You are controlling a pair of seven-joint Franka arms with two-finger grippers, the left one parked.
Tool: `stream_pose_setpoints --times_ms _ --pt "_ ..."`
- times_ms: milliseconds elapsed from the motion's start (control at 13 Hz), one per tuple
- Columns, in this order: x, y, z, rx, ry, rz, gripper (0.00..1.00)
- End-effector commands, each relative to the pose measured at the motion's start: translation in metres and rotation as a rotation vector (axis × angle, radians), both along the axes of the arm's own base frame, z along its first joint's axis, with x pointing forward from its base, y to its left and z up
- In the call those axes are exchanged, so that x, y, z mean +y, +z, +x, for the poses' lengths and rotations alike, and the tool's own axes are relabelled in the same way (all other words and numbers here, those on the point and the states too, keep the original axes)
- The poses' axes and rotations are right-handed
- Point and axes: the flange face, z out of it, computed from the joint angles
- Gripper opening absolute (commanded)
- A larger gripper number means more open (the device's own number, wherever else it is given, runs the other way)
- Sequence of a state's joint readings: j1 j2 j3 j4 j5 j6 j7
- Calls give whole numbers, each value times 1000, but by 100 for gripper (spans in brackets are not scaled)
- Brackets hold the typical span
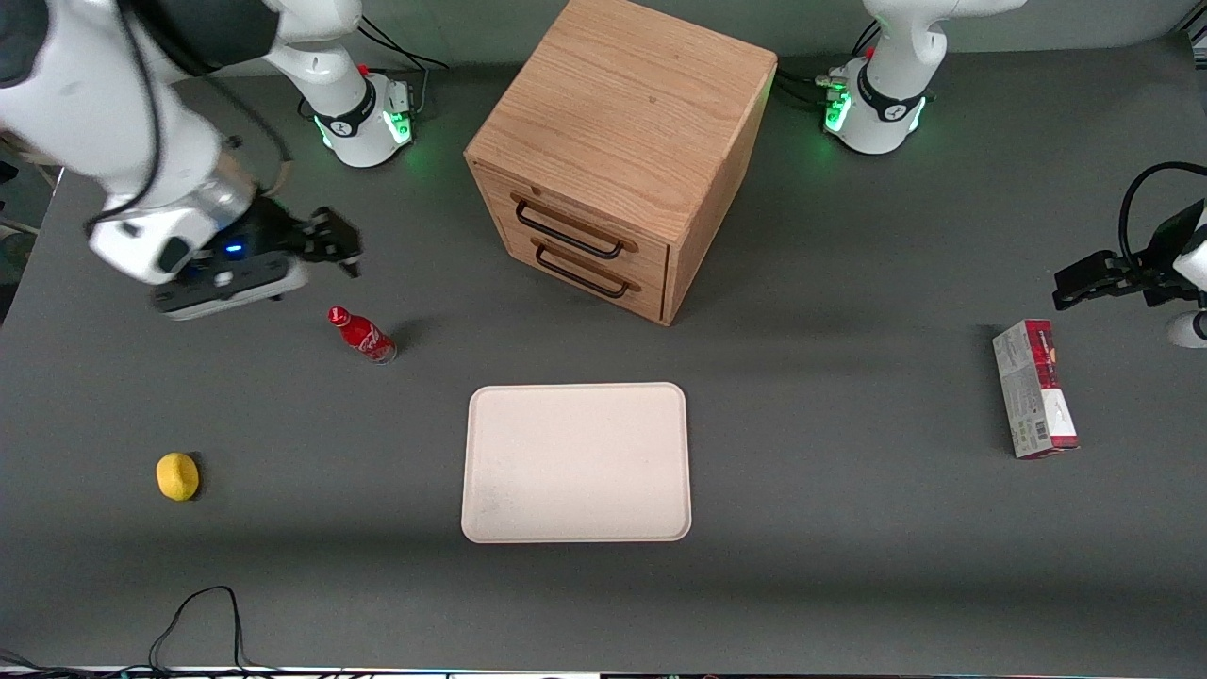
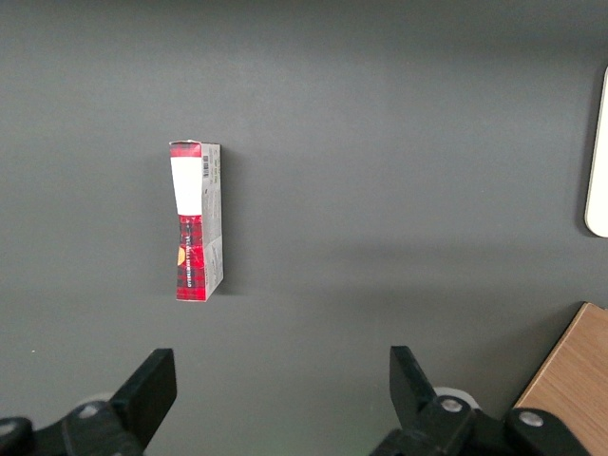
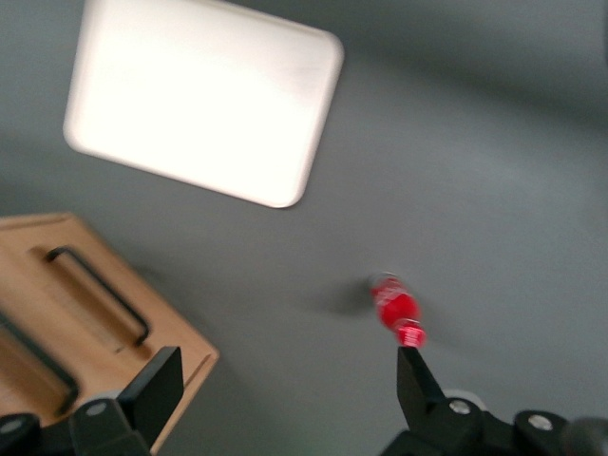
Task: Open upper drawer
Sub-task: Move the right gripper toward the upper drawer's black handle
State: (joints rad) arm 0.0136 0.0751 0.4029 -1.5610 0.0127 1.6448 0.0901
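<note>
The wooden cabinet (image 1: 622,151) stood at the upper centre of the front view, turned at an angle, with bare grey table (image 1: 849,585) on every side of it. Both drawers were shut flush. The upper drawer (image 1: 577,223) sat just above its lower twin (image 1: 586,270), each with a black bar handle.

The gripper (image 1: 335,247) hung at the left of the front view, above the table and well apart from the cabinet, its fingers spread with nothing between them. Open table lay between the fingers and the upper drawer's handle (image 1: 569,232). A red bottle (image 1: 362,334) stood just below the gripper in the frame, near it. A cream tray (image 1: 576,462) lay at centre, nearer the camera than the cabinet, and a yellow ball-like thing (image 1: 177,475) sat at lower left.

The right wrist view showed the cabinet's drawer fronts, the tray (image 3: 204,104) and, just beyond the right fingertip, the bottle (image 3: 397,310). Only the left wrist view showed the red and grey carton (image 2: 197,220) close up, lying toward the parked arm's end of the table.
</note>
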Motion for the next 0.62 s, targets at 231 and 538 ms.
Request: stream_pose_setpoints --times_ms 231,538 --pt "129 -12 -60 53 413 58 100" --pt "142 -73 -37 174 672 192 100"
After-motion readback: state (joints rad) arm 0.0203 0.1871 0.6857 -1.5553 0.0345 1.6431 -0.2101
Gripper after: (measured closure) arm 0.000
